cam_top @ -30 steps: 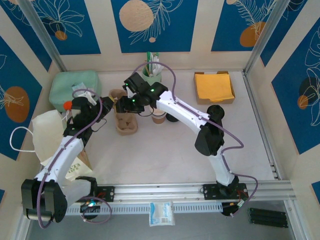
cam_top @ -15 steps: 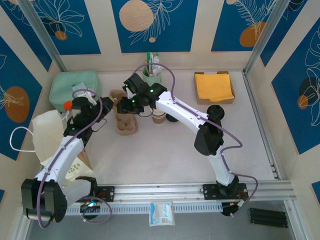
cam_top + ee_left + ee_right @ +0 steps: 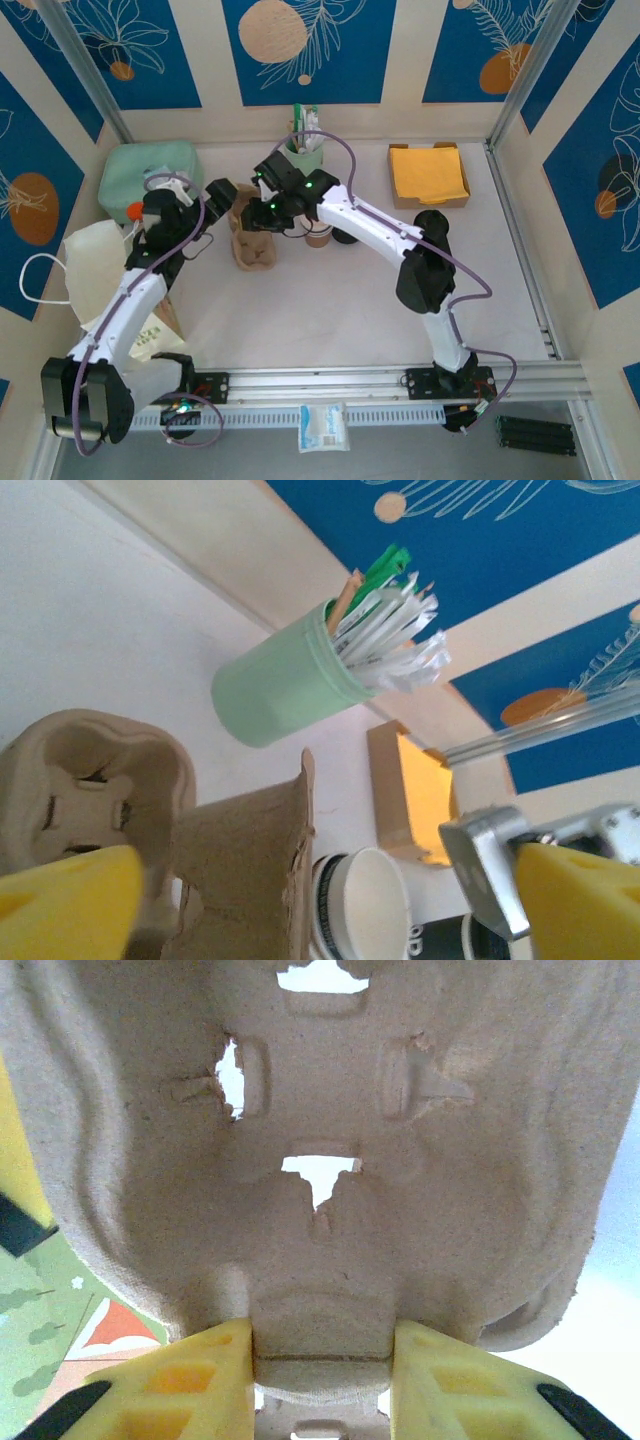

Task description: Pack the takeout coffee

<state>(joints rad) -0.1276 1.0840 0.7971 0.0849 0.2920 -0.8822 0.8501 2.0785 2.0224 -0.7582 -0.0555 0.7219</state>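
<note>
Nearest me, at the front rail, lies a small white and blue plastic packet. On my left, a white paper bag with a loop handle sits alongside the left arm.

Further in, the brown moulded-pulp cup carrier is held up left of centre above the white table. The right gripper is over its far end. Through the right wrist camera I see its yellow fingers pressed against both sides of a pulp ridge, so I read it as clamped on the carrier. The left gripper hangs just to the left, near the carrier's far left corner. Through the left wrist camera I see its yellow pads standing wide apart and holding nothing, with a wall of the carrier rising between them.

The takeout coffee, a small brown paper cup with a white rim and inside, stands upright on the table just right of the carrier, outside its wells. Its mouth is open. A round black item sits just beside it on the right; I cannot tell whether they touch.

Behind these, near the back wall, stands a mint-green cup of stirrers. A brown cardboard tray of yellow napkins is at the far right, and a mint-green box at the far left.
</note>
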